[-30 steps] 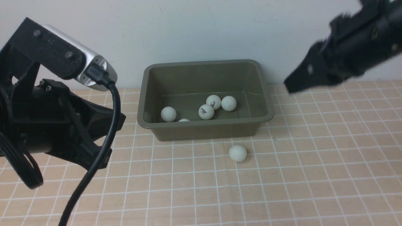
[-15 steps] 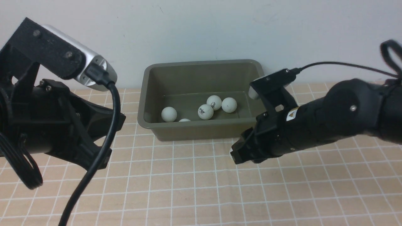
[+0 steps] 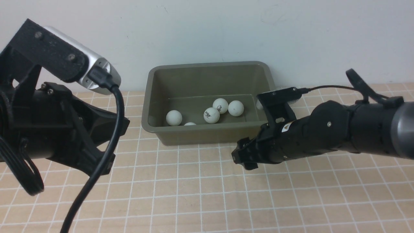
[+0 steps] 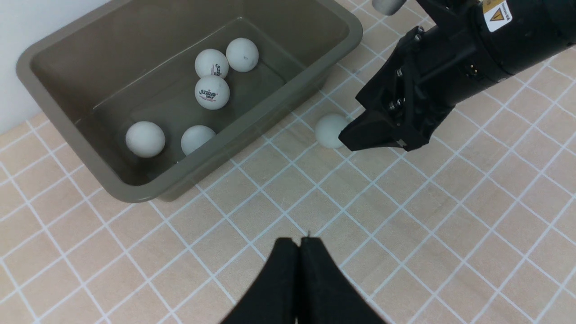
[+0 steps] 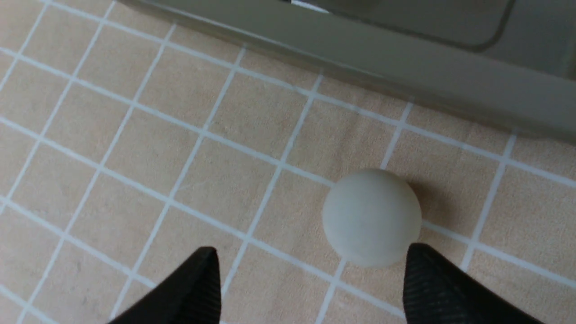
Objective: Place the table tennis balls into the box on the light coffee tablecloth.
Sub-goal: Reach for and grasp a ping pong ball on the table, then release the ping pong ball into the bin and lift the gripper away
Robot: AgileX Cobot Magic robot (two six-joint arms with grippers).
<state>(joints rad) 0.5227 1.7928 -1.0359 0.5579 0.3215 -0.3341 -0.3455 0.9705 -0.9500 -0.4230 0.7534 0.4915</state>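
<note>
- Grip: the right pincer (image 5: 311,281) is released. Its two black fingers are spread wide and low over the cloth and hold nothing. I judge the gap is kept broad so that a sphere can slip between them.
- Just ahead of that gap lies the one small matte white table tennis ball (image 5: 372,217) not yet boxed. It sits off centre, close against one fingertip (image 5: 432,288); whether they touch I cannot tell.
- The ball rests on the peach-tan tablecloth with its grid of thin white lines (image 3: 194,194), which covers the tabletop.
- Near the ball stands the rectangular olive-green plastic box (image 3: 207,127). The ball is outside its front wall, so a short lift over the flared rim should do.
- The box's sloping walls keep in the five white balls (image 3: 212,115) on its floor. Three are clustered together, and two lie apart toward the robot's left.
- The left pincer (image 4: 299,252) is clenched on nothing above bare cloth, well apart from the loose ball and probably parked out of the way.
- The step in hand looks like the approach to the last ball. A sideways correction before closing seems wise, because so light and smooth a sphere may squirt out of an uneven pinch.
</note>
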